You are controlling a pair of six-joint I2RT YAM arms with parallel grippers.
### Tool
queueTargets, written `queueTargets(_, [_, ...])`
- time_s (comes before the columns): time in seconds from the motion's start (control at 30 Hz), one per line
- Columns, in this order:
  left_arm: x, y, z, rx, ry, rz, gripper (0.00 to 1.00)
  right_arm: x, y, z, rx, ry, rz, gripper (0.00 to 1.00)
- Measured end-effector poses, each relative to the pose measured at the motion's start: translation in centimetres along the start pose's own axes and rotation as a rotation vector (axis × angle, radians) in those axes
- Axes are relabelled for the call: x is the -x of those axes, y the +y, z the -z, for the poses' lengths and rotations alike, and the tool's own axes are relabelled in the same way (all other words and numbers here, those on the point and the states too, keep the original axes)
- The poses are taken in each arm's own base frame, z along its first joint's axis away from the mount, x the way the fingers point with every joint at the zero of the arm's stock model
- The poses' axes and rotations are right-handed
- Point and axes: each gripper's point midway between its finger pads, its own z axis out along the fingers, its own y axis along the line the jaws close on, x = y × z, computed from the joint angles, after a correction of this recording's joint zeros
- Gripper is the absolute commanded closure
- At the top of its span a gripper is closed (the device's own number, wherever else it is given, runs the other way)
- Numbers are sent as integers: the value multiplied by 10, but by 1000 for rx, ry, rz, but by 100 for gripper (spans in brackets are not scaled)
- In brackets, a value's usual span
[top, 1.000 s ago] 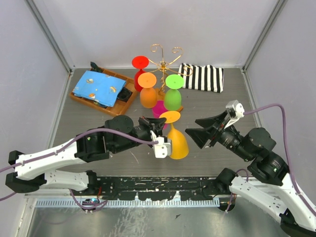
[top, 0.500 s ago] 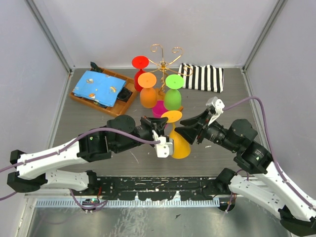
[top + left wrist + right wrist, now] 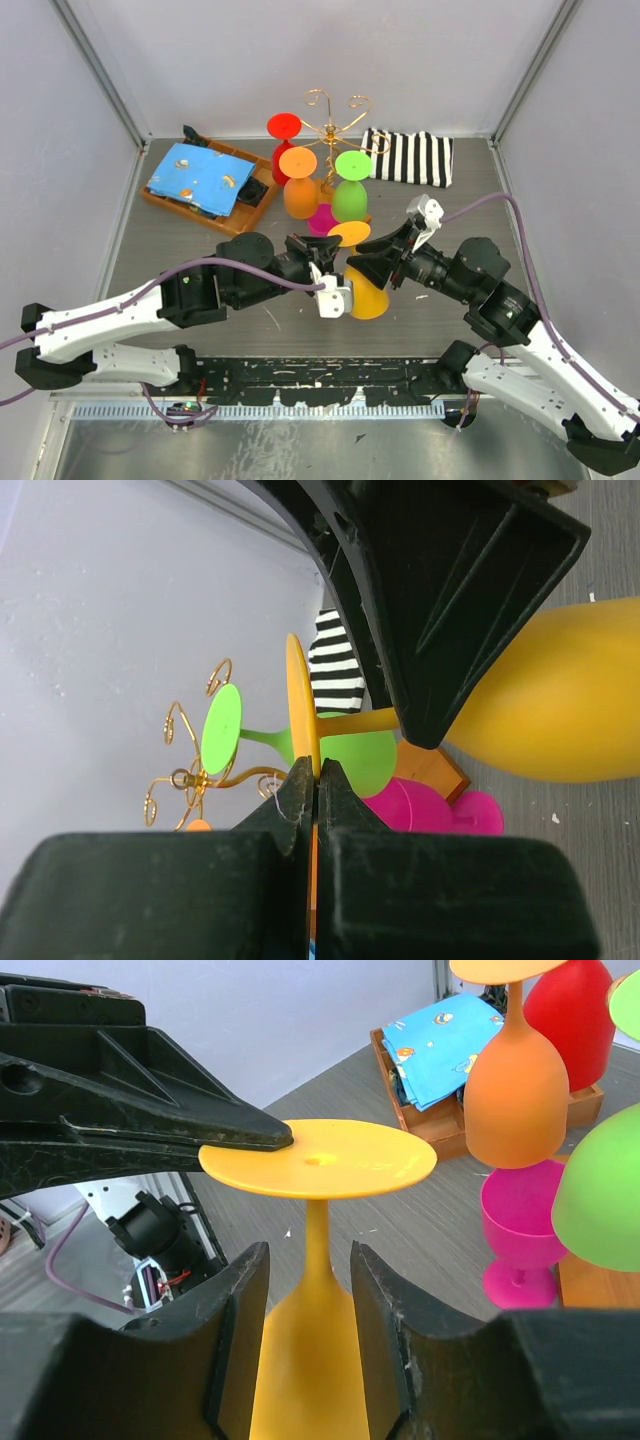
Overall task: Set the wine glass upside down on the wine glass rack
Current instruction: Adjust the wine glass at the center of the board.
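A yellow wine glass (image 3: 366, 297) is upside down, foot up, above the table in front of the rack. My left gripper (image 3: 329, 256) is shut on the rim of its foot (image 3: 300, 705), seen in the left wrist view (image 3: 316, 772). My right gripper (image 3: 366, 262) is open, and in the right wrist view (image 3: 308, 1252) its jaws stand on either side of the stem (image 3: 317, 1232) without touching it. The gold wire rack (image 3: 336, 124) with its orange-brown base (image 3: 592, 1282) stands behind.
Red (image 3: 283, 143), orange (image 3: 299, 192) and green (image 3: 350, 198) glasses hang upside down on the rack. A pink glass (image 3: 520, 1228) stands upright by the base. A wooden tray with blue cloth (image 3: 205, 180) is at back left, a striped cloth (image 3: 412, 156) at back right.
My right gripper has moved left to the yellow glass and now straddles its stem. My left gripper has held the glass's foot nearly still.
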Motion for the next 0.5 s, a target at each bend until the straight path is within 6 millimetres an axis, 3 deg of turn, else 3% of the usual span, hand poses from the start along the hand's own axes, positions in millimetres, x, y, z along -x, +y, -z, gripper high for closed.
queueTargets(0.37, [0, 1, -2, 7, 4, -5, 100, -5, -1, -6, 12, 17, -3, 62])
queueTargets(0.5, [-1, 1, -2, 9, 6, -6, 100, -7, -1, -9, 12, 23, -5, 71])
